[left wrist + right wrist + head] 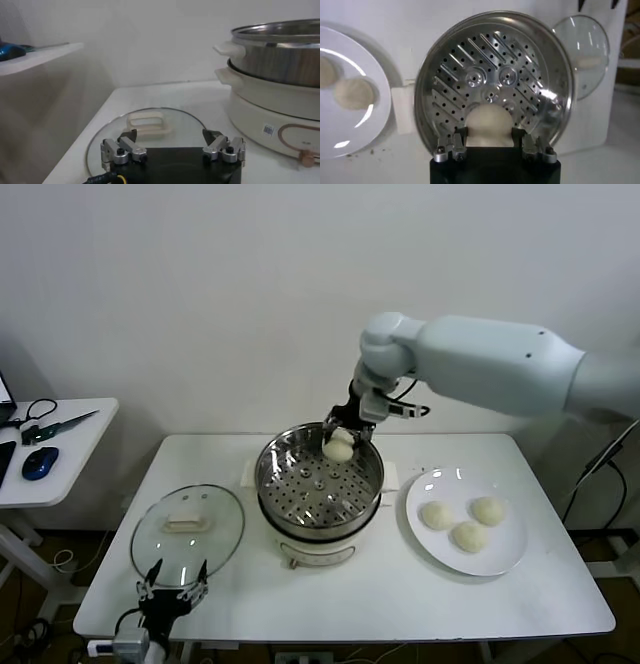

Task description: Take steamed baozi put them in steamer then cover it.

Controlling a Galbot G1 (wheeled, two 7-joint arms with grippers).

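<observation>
My right gripper [341, 442] is shut on one cream-white baozi [338, 450] and holds it over the far rim of the steel steamer [372, 476]. In the right wrist view the baozi [489, 122] sits between the fingers above the empty perforated tray [490, 70]. Three more baozi [437, 515] lie on the white plate [510, 556] to the right of the steamer. The glass cover [215, 544] with its cream handle lies flat on the table to the left of the steamer. My left gripper [172, 588] is open and empty, low at the cover's near edge.
A side table [70, 446] at the far left holds a blue mouse [37, 462] and cables. The white work table [330, 604] has bare surface in front of the steamer. The steamer's cream base [260, 107] stands well to the right of my left gripper [172, 145].
</observation>
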